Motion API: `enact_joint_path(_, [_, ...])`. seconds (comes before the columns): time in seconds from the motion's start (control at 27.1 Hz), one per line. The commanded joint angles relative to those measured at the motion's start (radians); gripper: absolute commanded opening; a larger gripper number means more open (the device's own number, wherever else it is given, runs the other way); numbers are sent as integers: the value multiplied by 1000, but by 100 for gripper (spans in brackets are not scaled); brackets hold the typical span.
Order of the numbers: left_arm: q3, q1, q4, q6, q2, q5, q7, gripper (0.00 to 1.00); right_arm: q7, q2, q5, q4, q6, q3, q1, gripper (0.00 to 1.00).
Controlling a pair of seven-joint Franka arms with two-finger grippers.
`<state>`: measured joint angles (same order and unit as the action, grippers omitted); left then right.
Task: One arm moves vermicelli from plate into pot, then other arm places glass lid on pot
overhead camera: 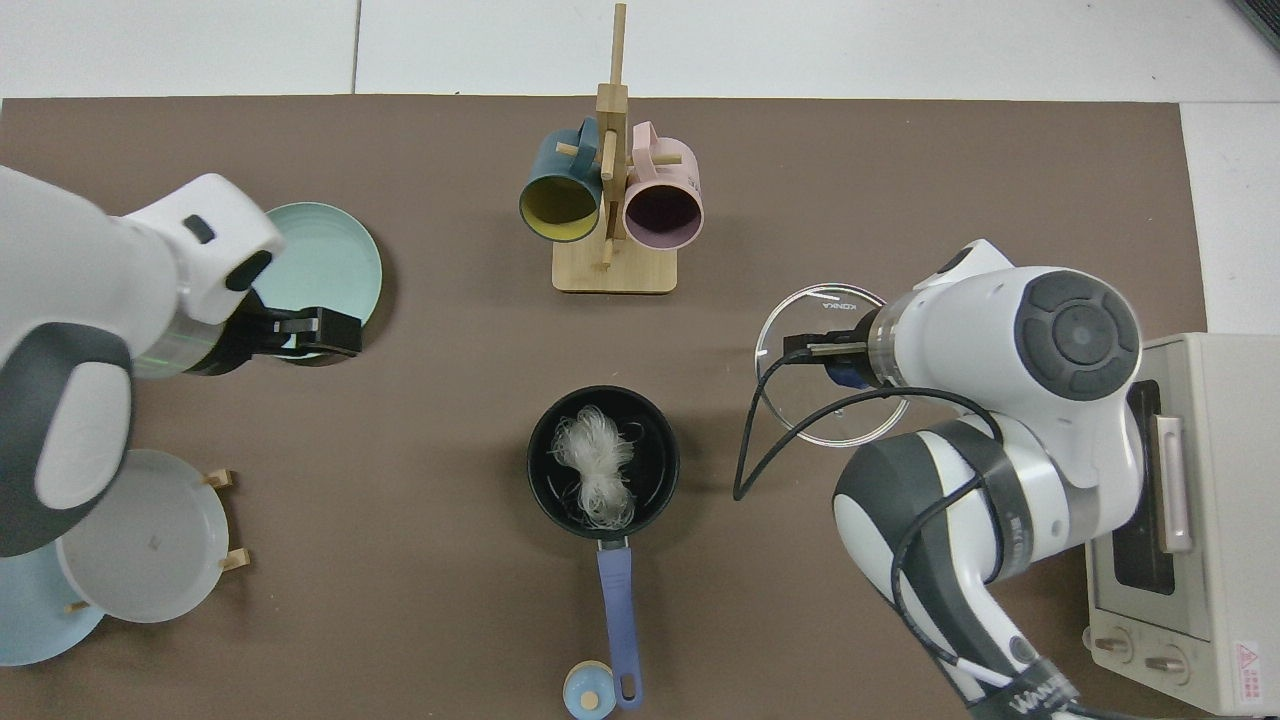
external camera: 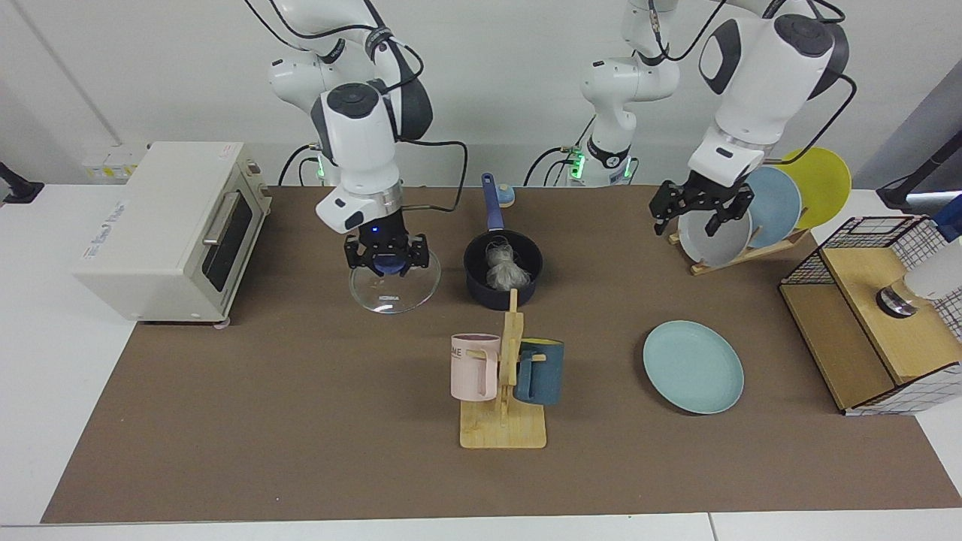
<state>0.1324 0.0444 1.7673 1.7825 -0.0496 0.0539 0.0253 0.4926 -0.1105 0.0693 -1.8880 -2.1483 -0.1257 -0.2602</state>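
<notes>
The right end effector [external camera: 385,255] is clamped on the blue knob of the lid [external camera: 394,288], holding it above the bench [external camera: 301,421] just beside the pot [external camera: 502,279]. The left end effector [external camera: 702,211] hangs with fingers apart, up in front of the rack plates [external camera: 759,207]. The vermicelli [overhead camera: 593,465] lies in the pot. The plate [external camera: 693,367] sits bare.
</notes>
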Motion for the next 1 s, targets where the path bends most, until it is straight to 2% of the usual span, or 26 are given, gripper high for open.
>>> enact_joint_path(0.0, [-42,-6,-26,-81,-15,-48,-88,100,147,-67,61,115,82,-95,6,0])
enact_joint_path(0.15, [-48,2,-55,-129,-9,-55,-94,100,193,-95,66,124,81,-115,-2,0])
enact_joint_path(0.22, [-50,3,-86,-149,3,-54,-96,100,256,-130,86,168,82,-152,-5,0])
enact_joint_path(0.37, [-68,0,-147,-202,42,-52,-96,100,415,-215,187,257,103,-235,-7,0])
enact_joint_path(0.48, [-68,2,-158,-218,48,-52,-96,100,477,-262,214,314,146,-281,-5,0])
enact_joint_path(0.7, [-60,-6,-152,-207,40,-54,-87,100,558,-293,251,331,150,-299,-28,0])
enact_joint_path(0.85, [-57,-8,-152,-207,40,-54,-85,100,616,-316,290,333,145,-341,-31,0])
enact_joint_path(0.96, [-57,-3,-152,-207,40,-54,-85,100,644,-319,329,328,147,-351,-30,0])
